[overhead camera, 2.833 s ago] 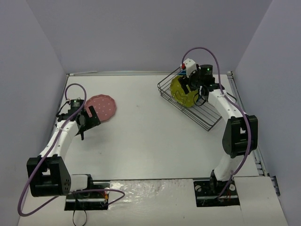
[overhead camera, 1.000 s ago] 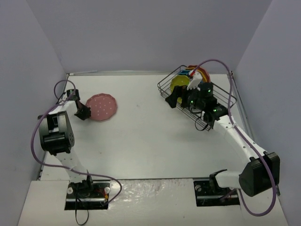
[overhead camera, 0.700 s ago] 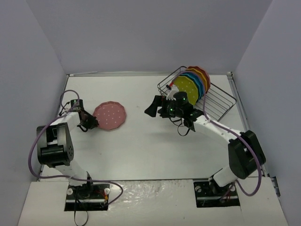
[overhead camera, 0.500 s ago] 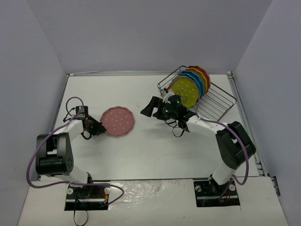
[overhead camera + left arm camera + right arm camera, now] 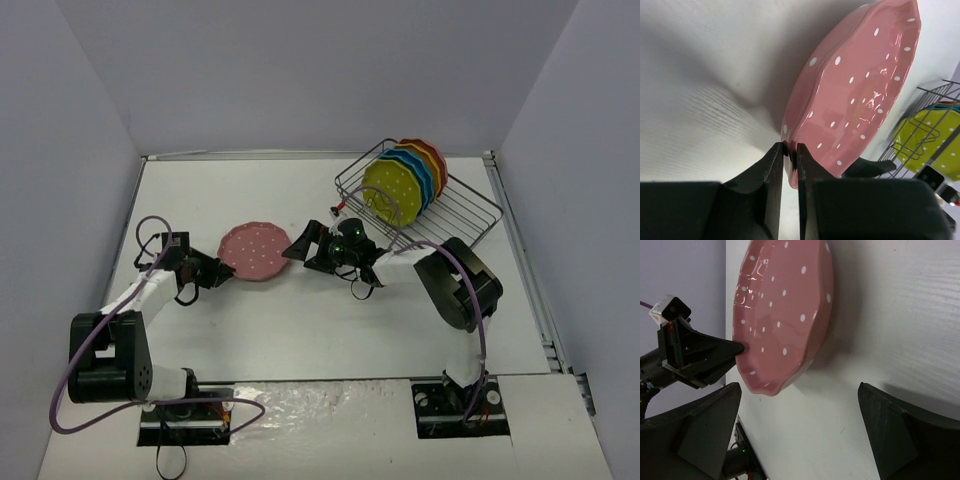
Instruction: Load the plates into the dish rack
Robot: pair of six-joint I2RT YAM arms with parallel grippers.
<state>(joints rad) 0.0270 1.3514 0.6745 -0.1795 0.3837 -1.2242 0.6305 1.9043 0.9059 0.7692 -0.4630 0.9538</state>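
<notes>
A pink polka-dot plate [image 5: 255, 252] is held by its left rim in my left gripper [image 5: 222, 268], whose fingers are shut on the scalloped edge [image 5: 790, 152]. The plate [image 5: 855, 95] is tilted just above the table, left of centre. My right gripper [image 5: 297, 245] is at the plate's right edge, wide open and holding nothing [image 5: 802, 435], with the plate [image 5: 785, 315] ahead of its fingers. The black wire dish rack [image 5: 462, 215] stands at the back right. Several plates stand upright in it, a lime green one [image 5: 392, 193] in front.
The rack's near wire wall and the lime plate [image 5: 932, 145] show behind the pink plate in the left wrist view. Grey walls close in the table on three sides. The right arm's cable [image 5: 470, 280] loops over the table in front of the rack.
My left gripper has carried the pink plate rightward from the table's left side towards the middle. The right arm has left the rack and swung left to the plate, jaws staying open.
</notes>
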